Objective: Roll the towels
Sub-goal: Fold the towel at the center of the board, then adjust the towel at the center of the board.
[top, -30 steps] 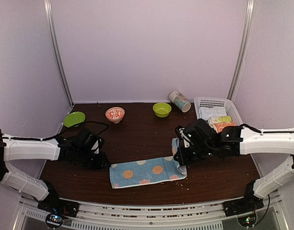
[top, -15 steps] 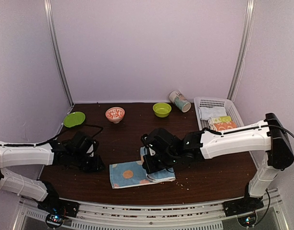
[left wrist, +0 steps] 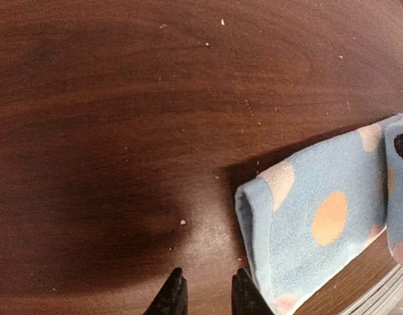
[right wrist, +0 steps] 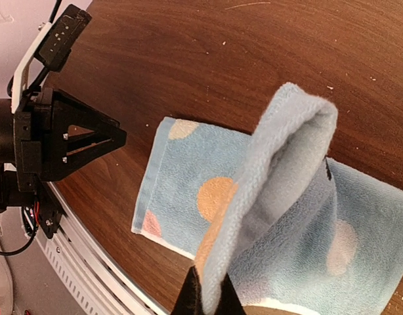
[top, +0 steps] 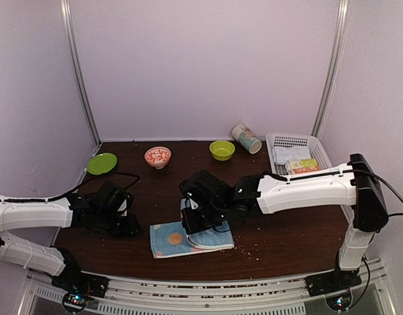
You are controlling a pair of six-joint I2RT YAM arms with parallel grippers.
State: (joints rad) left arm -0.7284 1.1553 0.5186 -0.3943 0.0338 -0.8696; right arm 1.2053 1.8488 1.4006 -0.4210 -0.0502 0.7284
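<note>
Towel (top: 170, 240), light blue with orange and pink dots: lying at the near middle of the table (top: 287, 236); left part resting flat, right end arching up and curling over toward the left; black mark showing at one edge in the left wrist view, too partial to identify.
Right gripper (right wrist: 207, 296): reaching across from the right; fingers pinching the towel's raised edge.
Left gripper (left wrist: 205, 298): hovering low just left of the towel; fingers standing slightly apart, gripping nothing.
Basket (top: 300, 140), white, sitting at the far right: holding a pale roll (top: 285, 155) and a yellow-green roll (top: 300, 163).
Along the back: green plate (top: 102, 163); red-and-white bowl (top: 157, 156); green bowl (top: 222, 149); printed cup (top: 246, 138) lying on its side, print too small for reading.
</note>
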